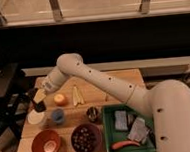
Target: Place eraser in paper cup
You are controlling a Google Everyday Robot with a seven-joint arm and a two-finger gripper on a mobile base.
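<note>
My gripper [38, 100] hangs over the table's left edge, directly above the paper cup [36, 117], a short, wide cream-white cup. A small dark block, the eraser [40, 109], shows at the fingertips just over the cup's rim, and the gripper looks shut on it. The arm reaches in from the right across the table.
Beside the paper cup stand a small blue cup [57, 115], an orange fruit [60, 99] and a yellow peel-like item [76, 94]. A metal cup [93, 113], a red bowl [46, 144] and a dark bowl [86, 138] sit nearer. A green bin [111, 134] holds grey-blue blocks at right.
</note>
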